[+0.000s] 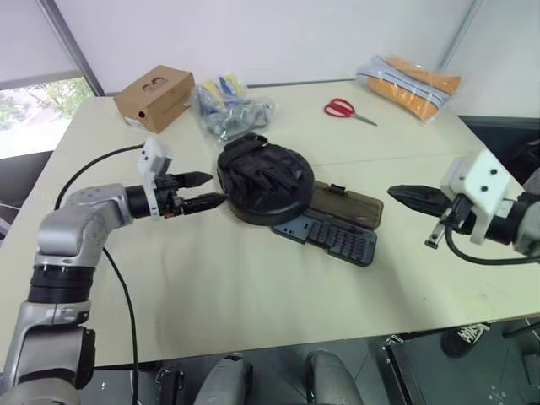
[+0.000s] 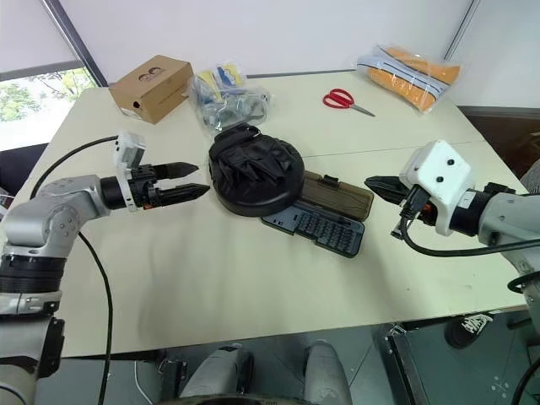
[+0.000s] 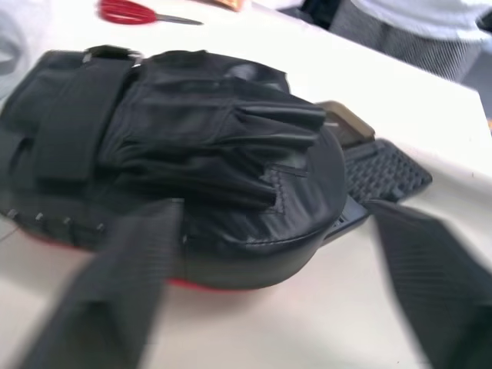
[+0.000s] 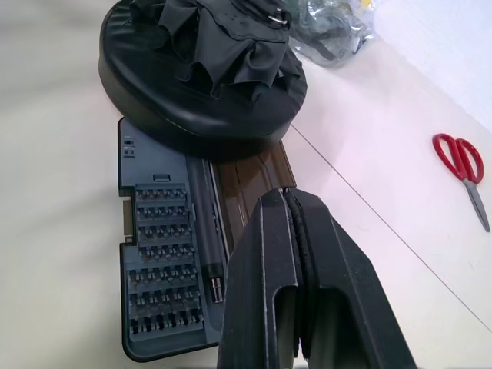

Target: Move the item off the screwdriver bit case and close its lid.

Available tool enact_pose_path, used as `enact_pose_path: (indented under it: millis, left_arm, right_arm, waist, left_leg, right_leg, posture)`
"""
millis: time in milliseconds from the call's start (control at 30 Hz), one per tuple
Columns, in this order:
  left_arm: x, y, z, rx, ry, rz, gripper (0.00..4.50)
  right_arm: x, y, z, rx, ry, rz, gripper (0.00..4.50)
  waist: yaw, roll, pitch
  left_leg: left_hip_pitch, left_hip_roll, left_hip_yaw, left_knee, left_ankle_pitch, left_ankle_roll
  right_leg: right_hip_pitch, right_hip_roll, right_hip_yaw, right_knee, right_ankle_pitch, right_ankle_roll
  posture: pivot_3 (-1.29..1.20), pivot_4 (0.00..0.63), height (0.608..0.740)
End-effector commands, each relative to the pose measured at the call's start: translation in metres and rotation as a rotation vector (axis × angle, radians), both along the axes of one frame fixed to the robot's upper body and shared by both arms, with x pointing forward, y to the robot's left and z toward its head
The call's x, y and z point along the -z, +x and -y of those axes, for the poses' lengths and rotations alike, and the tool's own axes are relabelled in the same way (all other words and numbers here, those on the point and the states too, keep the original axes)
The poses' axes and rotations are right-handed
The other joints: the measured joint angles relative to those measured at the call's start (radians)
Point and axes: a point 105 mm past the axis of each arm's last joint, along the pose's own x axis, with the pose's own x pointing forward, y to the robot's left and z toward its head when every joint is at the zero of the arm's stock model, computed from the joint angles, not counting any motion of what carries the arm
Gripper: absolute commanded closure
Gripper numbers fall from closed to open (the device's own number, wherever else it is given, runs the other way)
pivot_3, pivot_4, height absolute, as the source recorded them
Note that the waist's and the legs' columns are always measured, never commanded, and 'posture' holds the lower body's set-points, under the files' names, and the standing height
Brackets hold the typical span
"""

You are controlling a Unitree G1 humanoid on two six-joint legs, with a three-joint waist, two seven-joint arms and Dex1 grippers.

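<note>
The item (image 1: 263, 181), a round black padded disc with a wrinkled glove strap on top, lies on the left end of the open screwdriver bit case (image 1: 337, 234). Rows of bits show in the case's uncovered part. The smoky-brown lid (image 1: 350, 205) lies flat open behind the case, its left part under the disc. My left gripper (image 1: 207, 190) is open, level, just left of the disc's rim, fingers (image 3: 123, 292) higher than the disc and just short of it without touching. My right gripper (image 1: 405, 196) hangs shut and empty to the right of the case, pointing at it.
A brown cardboard box (image 1: 156, 95) and a clear bag of tools (image 1: 228, 110) sit behind the disc. Red scissors (image 1: 346, 110) and an orange packet (image 1: 409, 84) lie at the back right. Bare tabletop (image 1: 236, 278) stretches in front of the case to the near edge.
</note>
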Motion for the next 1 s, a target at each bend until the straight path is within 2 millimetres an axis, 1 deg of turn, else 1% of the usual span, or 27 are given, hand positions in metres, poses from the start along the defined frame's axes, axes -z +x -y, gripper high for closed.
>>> enact_pose_path:
  millis: [33,200,300,433,533,667,767,800,833,867,1000]
  left_arm:
    - [-0.008,0.009,0.005,0.016,0.075,0.124,0.04]
    - [-0.015,0.027,0.016,-0.003,0.061,0.216,0.04]
    - [-0.012,0.04,0.023,-0.032,0.05,0.261,0.04]
    - [0.005,0.05,0.04,-0.022,0.068,0.257,0.04]
    - [0.02,0.056,0.047,-0.022,0.116,0.259,0.04]
    - [0.036,0.063,0.049,-0.041,0.148,0.25,0.04]
    - [0.041,0.068,0.047,-0.073,0.15,0.249,0.04]
    - [0.04,0.069,0.048,-0.075,0.146,0.249,0.56]
    - [0.041,0.07,0.048,-0.08,0.143,0.249,0.85]
    - [0.041,0.071,0.048,-0.087,0.14,0.249,1.28]
    - [0.041,0.075,0.047,-0.12,0.114,0.237,3.25]
  right_arm:
    - [-0.011,-0.003,-0.006,-0.018,0.003,0.058,4.5]
    - [-0.01,-0.003,-0.008,-0.016,0.01,0.061,4.5]
    - [-0.009,-0.004,-0.01,-0.012,0.018,0.065,4.5]
    - [-0.007,-0.006,-0.011,-0.004,0.026,0.07,4.5]
    - [-0.007,-0.006,-0.012,0.002,0.029,0.077,4.5]
    - [-0.008,-0.007,-0.013,0.01,0.032,0.086,4.5]
    - [-0.009,-0.008,-0.013,0.014,0.035,0.093,4.5]
    - [-0.009,-0.008,-0.014,0.015,0.036,0.095,4.5]
    - [-0.009,-0.008,-0.014,0.017,0.037,0.097,4.5]
    - [-0.009,-0.008,-0.014,0.018,0.037,0.098,4.5]
    - [-0.01,-0.008,-0.014,0.023,0.039,0.104,4.5]
  waist:
    - [0.0,0.0,0.0]
    - [0.001,0.0,0.0]
    - [0.001,0.0,0.0]
    - [0.001,0.0,0.0]
    - [0.001,-0.001,0.0]
    - [0.002,-0.001,0.0]
    - [0.002,-0.001,0.0]
    - [0.002,-0.001,0.0]
    - [0.003,-0.001,0.0]
    - [0.003,-0.001,0.0]
    - [0.001,-0.001,0.0]
  left_leg:
    - [0.0,0.0,0.0,0.0,0.0,0.0]
    - [-0.001,0.0,0.0,0.001,0.0,0.0]
    - [-0.001,0.0,0.0,0.001,0.0,0.0]
    - [-0.001,-0.001,0.0,0.001,0.0,0.0]
    - [-0.001,-0.001,0.0,0.001,0.0,0.0]
    - [-0.001,-0.001,0.0,0.001,0.0,0.0]
    - [-0.001,-0.001,0.0,0.002,0.0,0.0]
    - [0.0,-0.001,0.0,0.002,0.0,0.0]
    - [0.0,-0.001,0.0,0.002,0.0,0.0]
    - [0.0,-0.001,0.0,0.002,0.0,0.0]
    - [0.0,-0.001,0.0,0.002,0.0,0.0]
  right_leg:
    - [0.0,0.0,0.0,0.0,0.0,0.0]
    - [0.0,0.0,0.0,0.0,0.0,0.0]
    - [0.0,0.0,0.0,0.0,0.0,0.0]
    - [0.0,0.0,-0.001,0.0,0.0,0.0]
    - [0.0,0.0,-0.001,0.0,0.0,0.0]
    - [0.0,0.0,-0.001,0.0,0.0,0.0]
    - [0.0,0.0,-0.001,0.001,0.0,0.001]
    - [0.0,0.0,-0.001,0.001,0.0,0.001]
    - [0.0,0.0,-0.001,0.001,0.0,0.001]
    - [0.001,0.0,-0.001,0.001,0.001,0.001]
    - [0.001,0.0,-0.001,0.001,0.001,0.001]
  posture:
    - [0.0,0.15,0.74]
    - [0.0,0.15,0.74]
    - [0.0,0.15,0.74]
    - [0.0,0.15,0.74]
    - [0.0,0.15,0.74]
    - [0.0,0.15,0.74]
    - [0.0,0.15,0.74]
    - [0.0,0.15,0.74]
    - [0.0,0.15,0.74]
    - [0.0,0.15,0.74]
    - [0.0,0.15,0.74]
